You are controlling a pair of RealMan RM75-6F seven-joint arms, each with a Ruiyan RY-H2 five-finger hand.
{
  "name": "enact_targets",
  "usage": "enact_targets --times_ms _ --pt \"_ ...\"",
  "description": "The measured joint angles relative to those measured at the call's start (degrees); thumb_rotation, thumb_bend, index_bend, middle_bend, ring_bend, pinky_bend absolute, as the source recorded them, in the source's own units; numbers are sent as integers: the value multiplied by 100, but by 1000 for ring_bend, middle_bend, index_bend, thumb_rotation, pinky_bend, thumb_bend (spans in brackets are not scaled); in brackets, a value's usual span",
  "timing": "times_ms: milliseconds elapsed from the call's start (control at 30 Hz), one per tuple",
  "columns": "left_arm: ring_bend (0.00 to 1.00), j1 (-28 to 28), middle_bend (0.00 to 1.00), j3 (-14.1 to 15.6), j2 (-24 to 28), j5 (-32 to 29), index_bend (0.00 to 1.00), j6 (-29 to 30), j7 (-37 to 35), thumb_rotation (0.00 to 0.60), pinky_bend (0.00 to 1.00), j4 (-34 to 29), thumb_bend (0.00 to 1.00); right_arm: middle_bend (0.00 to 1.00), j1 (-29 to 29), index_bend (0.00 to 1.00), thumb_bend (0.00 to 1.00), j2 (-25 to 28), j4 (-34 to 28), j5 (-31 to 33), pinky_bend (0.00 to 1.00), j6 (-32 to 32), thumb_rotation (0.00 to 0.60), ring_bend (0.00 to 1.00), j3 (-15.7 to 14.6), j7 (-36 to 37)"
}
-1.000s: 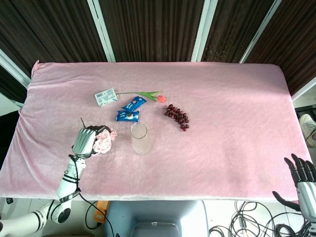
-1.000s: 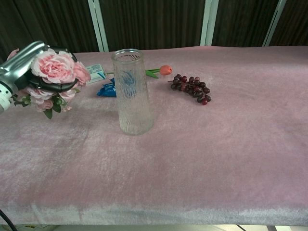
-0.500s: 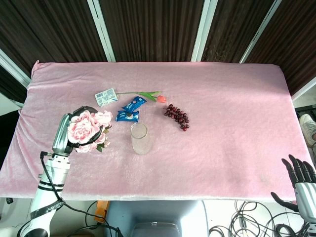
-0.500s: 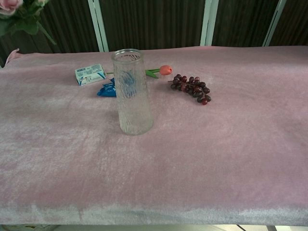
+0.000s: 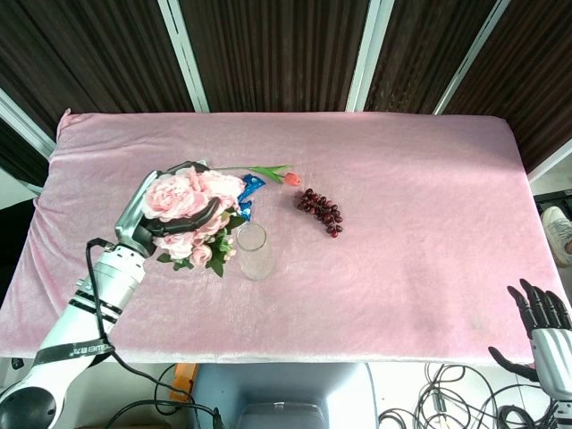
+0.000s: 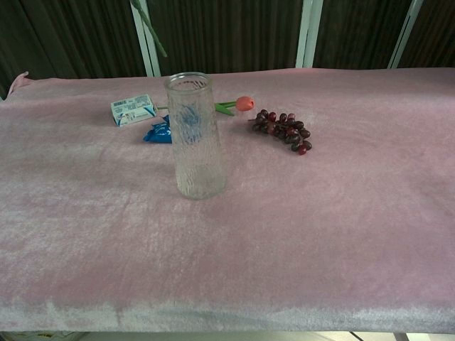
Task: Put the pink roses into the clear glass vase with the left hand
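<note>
My left hand (image 5: 154,213) grips a bunch of pink roses (image 5: 189,198) and holds it raised, just left of the clear glass vase (image 5: 253,251). The blooms face the head camera and their leaves hang close to the vase's rim. In the chest view only a green stem tip (image 6: 148,27) of the bunch shows at the top edge, up and left of the vase (image 6: 195,135), which stands upright and empty. My right hand (image 5: 543,322) hangs open off the table's front right corner.
Behind the vase lie two blue snack packets (image 6: 158,131), a small white and blue carton (image 6: 132,109), a single orange tulip (image 6: 242,104) and a bunch of dark red grapes (image 6: 282,128). The pink cloth (image 6: 341,213) covers the whole table.
My left hand has lifted the roses off the cloth and carried them up and to the right, towards the vase. In the chest view the bunch has risen out of frame.
</note>
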Motion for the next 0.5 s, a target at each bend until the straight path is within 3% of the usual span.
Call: enact_targets --times_ms 233,500 --pt "701 -698 814 36 126 -782 757 120 32 600 764 -15 601 0 -35 0 300 41 28 -21 0 67 600 0 -9 96" --pt "701 -1278 816 415 -246 -1133 757 814 288 600 764 -18 601 0 -88 0 300 78 54 -164 0 210 600 0 -54 207"
